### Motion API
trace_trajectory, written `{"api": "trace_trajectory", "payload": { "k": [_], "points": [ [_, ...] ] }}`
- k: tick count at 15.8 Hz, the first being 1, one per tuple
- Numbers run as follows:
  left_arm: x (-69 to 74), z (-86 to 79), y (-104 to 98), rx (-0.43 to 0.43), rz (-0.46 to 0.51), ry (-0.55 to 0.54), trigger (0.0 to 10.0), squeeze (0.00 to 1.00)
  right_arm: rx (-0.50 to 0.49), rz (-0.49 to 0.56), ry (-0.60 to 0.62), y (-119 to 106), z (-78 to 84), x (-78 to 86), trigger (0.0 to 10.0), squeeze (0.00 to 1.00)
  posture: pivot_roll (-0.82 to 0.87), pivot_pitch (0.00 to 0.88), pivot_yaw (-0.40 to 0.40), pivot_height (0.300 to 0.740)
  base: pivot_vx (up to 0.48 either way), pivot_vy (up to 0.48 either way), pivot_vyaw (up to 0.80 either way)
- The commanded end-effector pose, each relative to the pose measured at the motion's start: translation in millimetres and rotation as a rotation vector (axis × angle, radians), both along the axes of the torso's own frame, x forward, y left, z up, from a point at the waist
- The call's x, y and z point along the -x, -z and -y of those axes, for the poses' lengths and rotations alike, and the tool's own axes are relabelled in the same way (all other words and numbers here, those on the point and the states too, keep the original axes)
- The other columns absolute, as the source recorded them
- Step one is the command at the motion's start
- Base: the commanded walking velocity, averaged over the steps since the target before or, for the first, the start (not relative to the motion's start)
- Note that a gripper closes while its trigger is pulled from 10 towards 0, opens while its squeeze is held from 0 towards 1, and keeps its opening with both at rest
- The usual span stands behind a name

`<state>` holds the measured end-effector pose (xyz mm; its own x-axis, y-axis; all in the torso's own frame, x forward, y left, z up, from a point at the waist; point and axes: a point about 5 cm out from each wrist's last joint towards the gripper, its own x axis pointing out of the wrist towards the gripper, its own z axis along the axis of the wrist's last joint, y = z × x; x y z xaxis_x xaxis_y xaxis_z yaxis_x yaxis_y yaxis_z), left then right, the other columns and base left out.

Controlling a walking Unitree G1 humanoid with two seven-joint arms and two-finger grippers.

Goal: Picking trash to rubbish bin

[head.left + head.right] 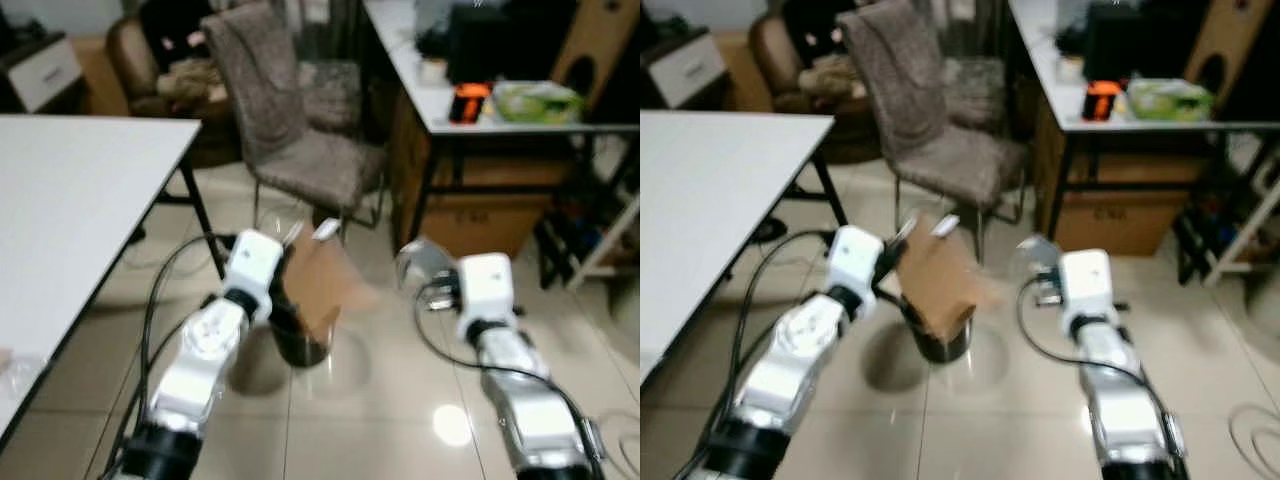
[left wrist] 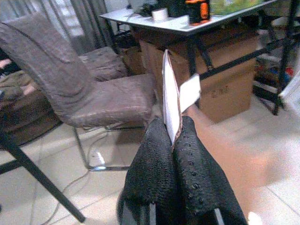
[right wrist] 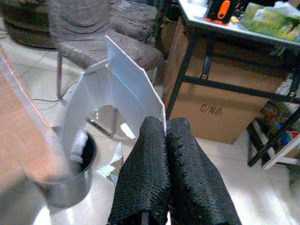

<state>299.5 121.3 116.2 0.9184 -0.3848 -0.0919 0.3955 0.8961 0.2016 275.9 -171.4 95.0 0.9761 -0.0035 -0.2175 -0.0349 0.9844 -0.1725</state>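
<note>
Tiled floor (image 1: pixel 400 420) carries a dark bin (image 1: pixel 300 345) between both arms. Left claw (image 2: pixel 174 140) is clamped on brown cardboard (image 1: pixel 318 285) directly above the bin; right claw (image 3: pixel 165 129) is clamped on a white carton (image 3: pixel 115 93) just beside it. Risk: the wide cardboard may catch the rim and tip the bin.

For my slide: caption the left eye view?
Left gripper holds brown cardboard over the bin; right gripper holds a white carton.
</note>
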Motion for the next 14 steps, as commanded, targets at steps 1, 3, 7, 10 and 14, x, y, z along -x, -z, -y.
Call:
{"api": "trace_trajectory", "payload": {
  "k": [1, 3, 7, 10, 14],
  "points": [
    [-2.3, -9.0, -4.3, -0.015, 0.020, -0.022, 10.0, 0.00, -0.011, 0.003, -0.026, -1.7, -7.6, 0.5, 10.0, 0.00, -0.10, 0.000, 0.009, 0.740, 0.409, 0.000, -0.76],
    [-2.2, -7.7, -3.0, -0.015, 0.018, -0.018, 10.0, 0.00, -0.003, 0.005, -0.024, -2.4, -6.0, 0.7, 10.0, 0.00, -0.10, 0.000, 0.005, 0.740, 0.412, 0.000, -0.38],
    [-3.1, -7.7, -2.4, -0.018, 0.018, -0.017, 10.0, 0.00, 0.004, 0.006, -0.035, -2.6, -6.8, 0.2, 10.0, 0.00, -0.09, 0.000, 0.003, 0.740, 0.412, 0.000, 0.00],
    [-3.4, -8.6, -1.4, -0.023, 0.019, -0.020, 10.0, 0.00, 0.007, 0.008, -0.040, -3.1, -7.1, 0.3, 10.0, 0.00, -0.10, 0.000, -0.002, 0.740, 0.409, 0.000, 0.00],
    [-1.8, -11.0, 3.2, -0.038, 0.011, -0.037, 10.0, 0.00, 0.012, 0.000, -0.069, -2.0, -9.3, 1.8, 10.0, 0.00, -0.10, 0.000, -0.011, 0.740, 0.411, 0.000, 0.00]
  ]
}}
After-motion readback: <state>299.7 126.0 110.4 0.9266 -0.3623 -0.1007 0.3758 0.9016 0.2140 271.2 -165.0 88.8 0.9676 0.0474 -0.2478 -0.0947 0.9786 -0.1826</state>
